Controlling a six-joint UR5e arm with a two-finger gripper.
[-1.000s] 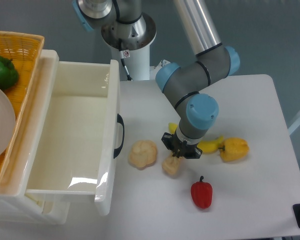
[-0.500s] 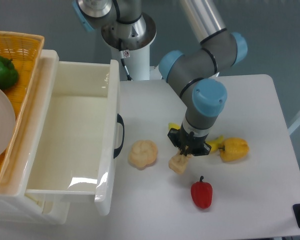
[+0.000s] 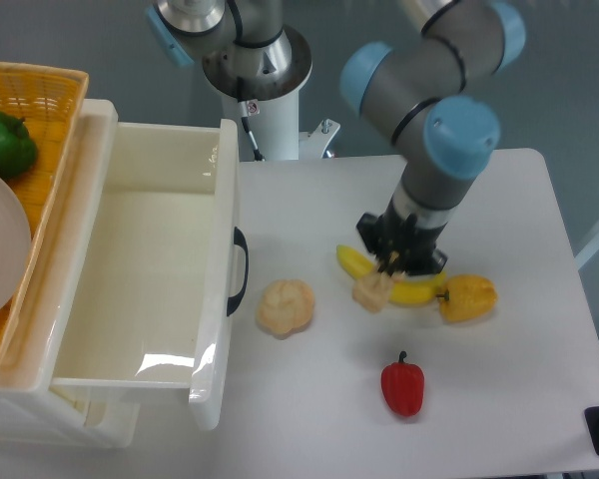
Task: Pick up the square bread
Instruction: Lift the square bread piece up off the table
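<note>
The claw, tight on the square bread, has lifted it off the bench, so the job looks nearly done.

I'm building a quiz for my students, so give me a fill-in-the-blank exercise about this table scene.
1. The pincer holds the ____ bread.
2. The basket holds a ____ pepper.
3. The red thing on the table is a ____.

Missing words: square; green; pepper.
</note>
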